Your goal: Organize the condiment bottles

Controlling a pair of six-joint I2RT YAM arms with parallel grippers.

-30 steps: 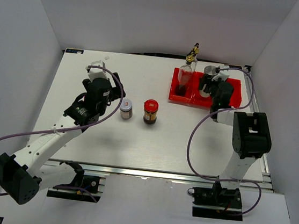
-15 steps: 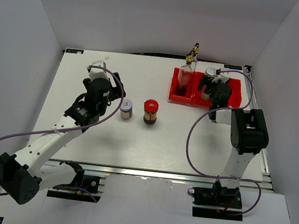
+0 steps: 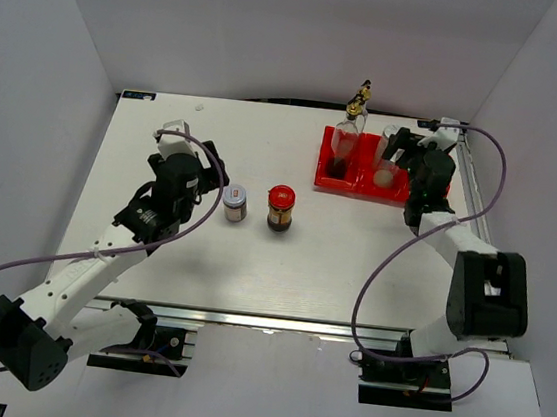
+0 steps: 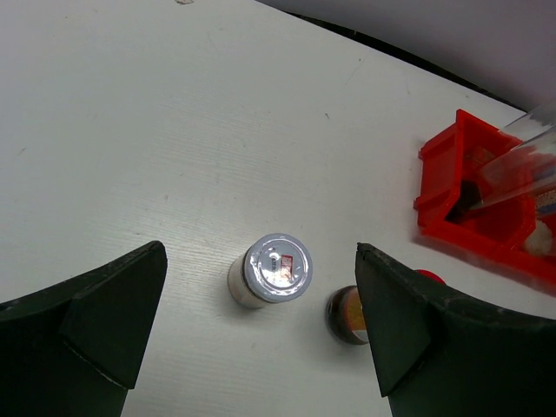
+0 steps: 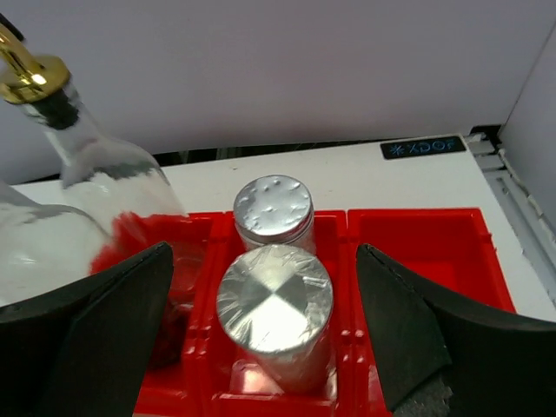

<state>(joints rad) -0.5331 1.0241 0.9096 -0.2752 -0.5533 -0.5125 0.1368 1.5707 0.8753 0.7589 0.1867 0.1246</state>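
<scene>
- White table [image 3: 283, 259]: carries everything listed.
- Left arm: reaches over the table's left half. Left gripper [image 4: 259, 261] spread wide and holding nothing; it hangs above the silver-lidded jar, which shows between its fingers in the wrist view.
- Right arm: reaches to the far right corner. Right gripper [image 5: 265, 261] spread wide and holding nothing, its fingers either side of the shakers and clear of them.
- Red tray [image 3: 339, 185]: three compartments, at the far right.
- Two glass bottles [image 5: 95, 165], gold pourers: left compartment, both upright.
- Two silver-capped shakers [image 5: 274, 304]: middle compartment, upright, one behind the other.
- Silver-lidded jar [image 3: 236, 204]: upright on the bare table, left of centre, well apart from the tray.
- Red-lidded jar [image 3: 280, 207]: upright, just right of the silver-lidded jar, not touching it.
</scene>
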